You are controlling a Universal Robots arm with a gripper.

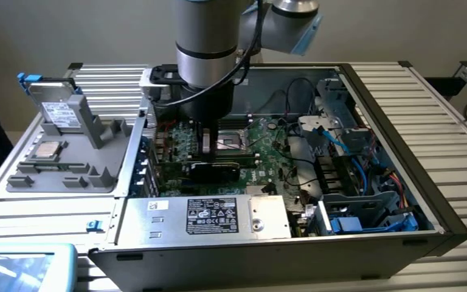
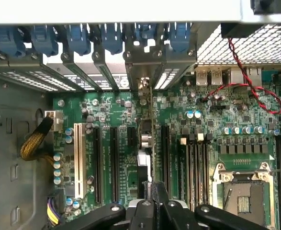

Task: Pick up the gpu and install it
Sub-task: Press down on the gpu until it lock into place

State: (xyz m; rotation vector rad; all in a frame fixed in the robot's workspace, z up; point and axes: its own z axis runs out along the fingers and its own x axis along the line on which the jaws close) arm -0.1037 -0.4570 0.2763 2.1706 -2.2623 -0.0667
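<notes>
The pincer (image 2: 154,203) is pinching the gpu (image 2: 151,139), a thin card seen edge-on, upright over the green motherboard (image 2: 226,143) among its black slots inside the open case (image 1: 428,201). The case lies on a ribbed metal table (image 1: 452,121). At the exterior view's left, one grey tray (image 1: 63,164) holds one labelled drive (image 1: 55,106).

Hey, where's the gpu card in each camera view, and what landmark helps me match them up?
Exterior view: thin dark flat gpu card, directly beneath the end effector, over the green motherboard.
Wrist view: edge-on thin strip between long black slots, held by the end effector.
Shared landmark: silver square CPU socket beside it.
</notes>
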